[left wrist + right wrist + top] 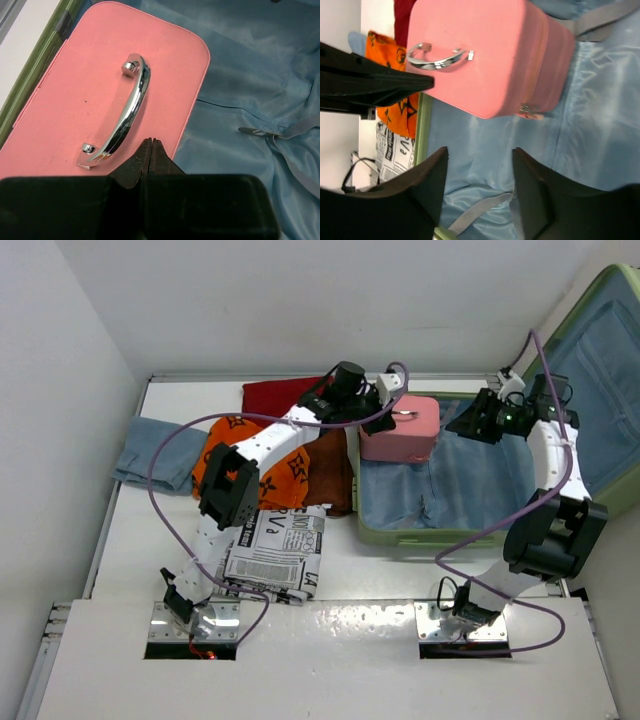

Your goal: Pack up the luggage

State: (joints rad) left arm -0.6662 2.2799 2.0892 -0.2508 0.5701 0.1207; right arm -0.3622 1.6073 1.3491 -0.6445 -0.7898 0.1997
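Note:
The luggage [470, 495] lies open at the right, light green with blue-grey lining, its lid [610, 390] raised against the wall. A small pink case [400, 430] with a metal handle [127, 112] stands in its far left corner. My left gripper [151, 142] is shut and empty, its tips just above the pink case [95, 85] beside the handle; in the top view it [378, 412] hovers over the case's left edge. My right gripper [480, 152] is open and empty over the lining [600, 125], short of the pink case [485, 60]; it also shows in the top view [468, 423].
Left of the luggage lie an orange patterned cloth [285, 465], a brown cloth [330, 475], a dark red cloth [275, 395], folded jeans [160, 450] and a newspaper [275, 550]. Grey straps [295, 130] lie on the lining. The green rim [423, 130] borders the lining.

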